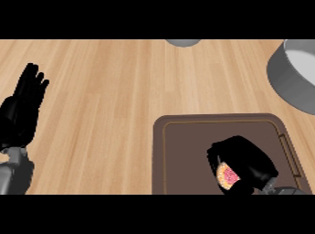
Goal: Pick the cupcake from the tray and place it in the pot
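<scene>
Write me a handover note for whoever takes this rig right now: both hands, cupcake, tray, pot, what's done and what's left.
Right hand: fingers curled round the cupcake, over the near right part of the tray.
Left hand: open, fingers up, resting at the left edge, holding nothing.
Pot: far right of the counter, beyond the tray, partly out of view.
Done: the cupcake is grasped. Whether it is lifted off the tray cannot be told.
Left: lift it, carry it to the pot and release it inside.
</scene>
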Controlling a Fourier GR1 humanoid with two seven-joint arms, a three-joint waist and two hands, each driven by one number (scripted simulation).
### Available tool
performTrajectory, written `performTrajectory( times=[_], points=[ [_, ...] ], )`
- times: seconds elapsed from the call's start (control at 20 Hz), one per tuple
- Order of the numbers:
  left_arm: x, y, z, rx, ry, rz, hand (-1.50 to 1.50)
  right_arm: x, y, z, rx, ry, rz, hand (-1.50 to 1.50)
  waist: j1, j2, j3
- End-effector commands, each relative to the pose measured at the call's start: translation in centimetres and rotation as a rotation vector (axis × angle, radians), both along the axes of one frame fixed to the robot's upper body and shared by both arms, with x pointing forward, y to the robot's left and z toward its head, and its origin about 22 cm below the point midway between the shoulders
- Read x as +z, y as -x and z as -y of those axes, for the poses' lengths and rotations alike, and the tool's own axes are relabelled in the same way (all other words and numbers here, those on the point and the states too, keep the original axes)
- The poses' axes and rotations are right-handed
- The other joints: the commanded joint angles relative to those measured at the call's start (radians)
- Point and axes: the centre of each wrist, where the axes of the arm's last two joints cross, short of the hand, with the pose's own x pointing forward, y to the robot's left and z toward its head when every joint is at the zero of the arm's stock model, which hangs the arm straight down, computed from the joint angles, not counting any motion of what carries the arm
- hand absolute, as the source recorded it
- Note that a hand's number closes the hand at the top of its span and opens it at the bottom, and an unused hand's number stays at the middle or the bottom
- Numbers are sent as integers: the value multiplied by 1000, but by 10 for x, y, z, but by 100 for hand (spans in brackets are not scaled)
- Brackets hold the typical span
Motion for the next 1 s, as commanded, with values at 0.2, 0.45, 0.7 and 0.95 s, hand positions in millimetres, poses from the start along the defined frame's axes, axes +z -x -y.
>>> performTrajectory(
  times=[0.2,0.45,0.7,0.95],
  points=[
    [2,1,-2,10,-3,-5,0,52,27,20,-199,-245,248,150,-21,-6,1],
    [8,2,2,4,-9,-7,0,94,36,48,-383,-400,474,150,-23,-5,2],
    [2,3,1,-10,-2,18,0,129,30,63,-511,-457,631,150,1,1,0],
    [17,-15,6,-10,0,4,0,161,10,106,-622,-463,696,150,1,3,0]
  ],
)
